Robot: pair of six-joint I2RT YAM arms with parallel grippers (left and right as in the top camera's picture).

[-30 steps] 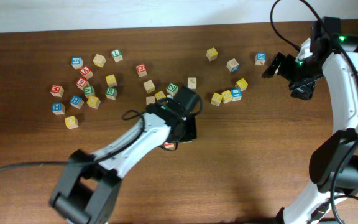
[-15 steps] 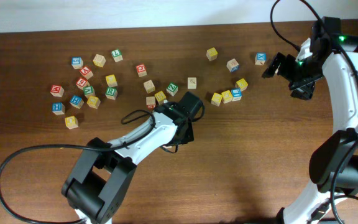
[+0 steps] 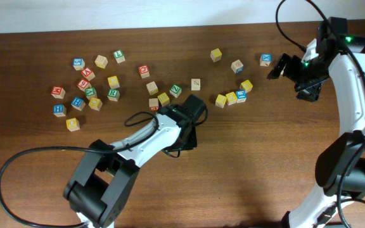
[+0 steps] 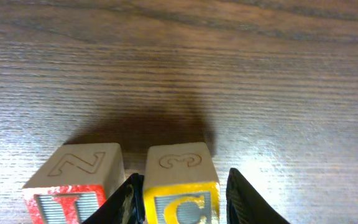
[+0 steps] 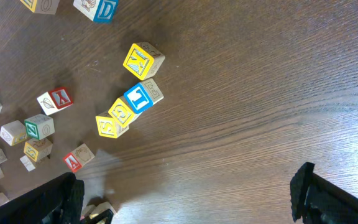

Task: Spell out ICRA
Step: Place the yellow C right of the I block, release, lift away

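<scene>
1. Worktop (image 3: 246,177): brown wood grain in every view. Only the overhead view shows all of it.
2. Arms: in the overhead view the left arm (image 3: 138,142) reaches from the near left to the middle. The white right arm (image 3: 353,76) runs up the right side.
3. Right claw (image 5: 186,177): its own camera shows two black fingers wide apart at the lower corners with only bare wood between them, so it is released. The overhead view places it beside the far-right blocks, touching none.
4. Left claw (image 4: 184,174): the overhead view hides it under the wrist. Its own camera shows a dark finger (image 4: 247,199) on each side of one block. I cannot tell whether they press on it or merely flank it.
5. Block scatter (image 3: 87,85): many small coloured cubes lie across the far left, seen whole only from overhead.
6. Block row (image 5: 122,111): the right wrist view reads S, G and L on cubes that touch in a diagonal line. The overhead view gives only their colours.
7. C block (image 4: 180,183): it has a yellow face and a carved 3 on top. It stands on the wood between the left fingers.
8. I block (image 4: 73,180): red-trimmed, it stands just beside the C block, with one finger between them.
9. A block (image 5: 76,160): red, it lies apart from the others and near the right wrist view's left finger.
</scene>
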